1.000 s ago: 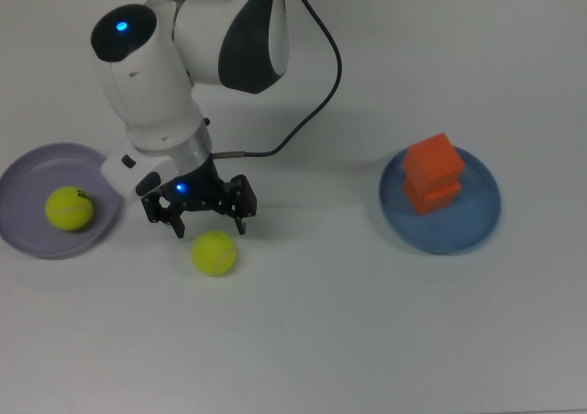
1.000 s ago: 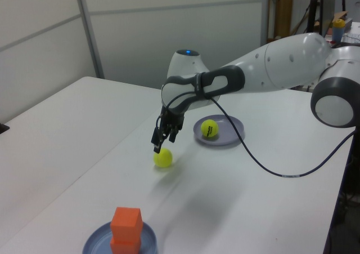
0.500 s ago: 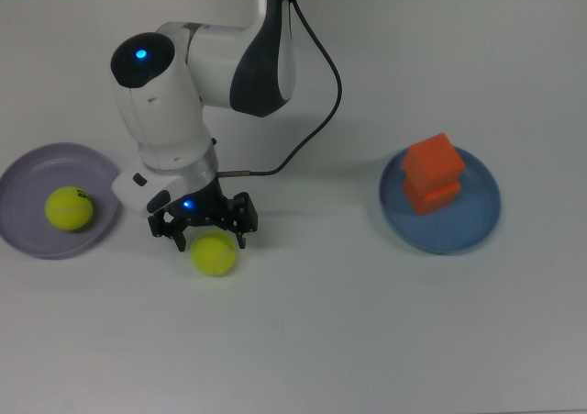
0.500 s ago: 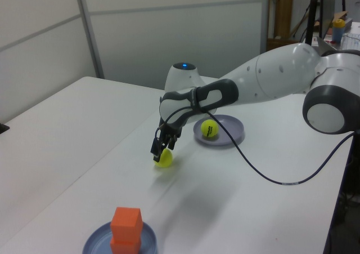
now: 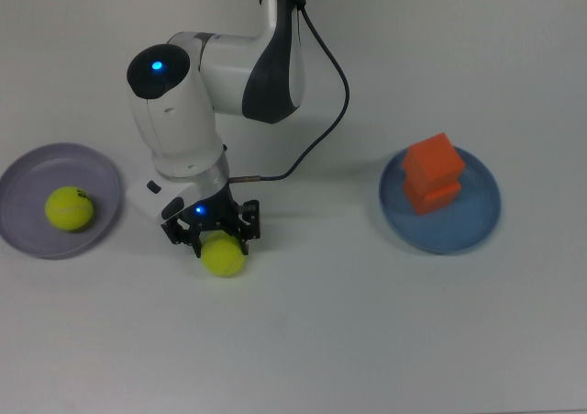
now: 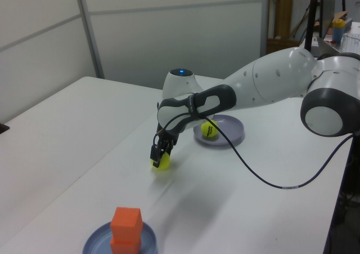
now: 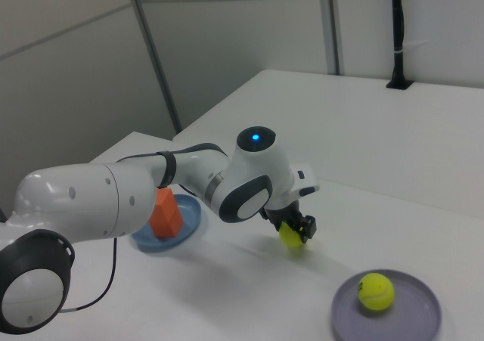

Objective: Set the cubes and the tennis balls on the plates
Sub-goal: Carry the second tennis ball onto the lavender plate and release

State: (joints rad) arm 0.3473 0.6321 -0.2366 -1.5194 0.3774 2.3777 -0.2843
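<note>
Hand (image 5: 213, 237) fingers apart astride tennis ball (image 5: 223, 256) on table, no readable writing

Bare table (image 5: 321, 331) between plates (image 5: 442, 214), arm (image 5: 229, 74) overhead

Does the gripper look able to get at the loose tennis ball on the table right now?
Probably yes. The gripper is already down over the loose tennis ball, fingers open on either side. Nothing stands near it; the lavender plate and the blue plate lie well off.
</note>
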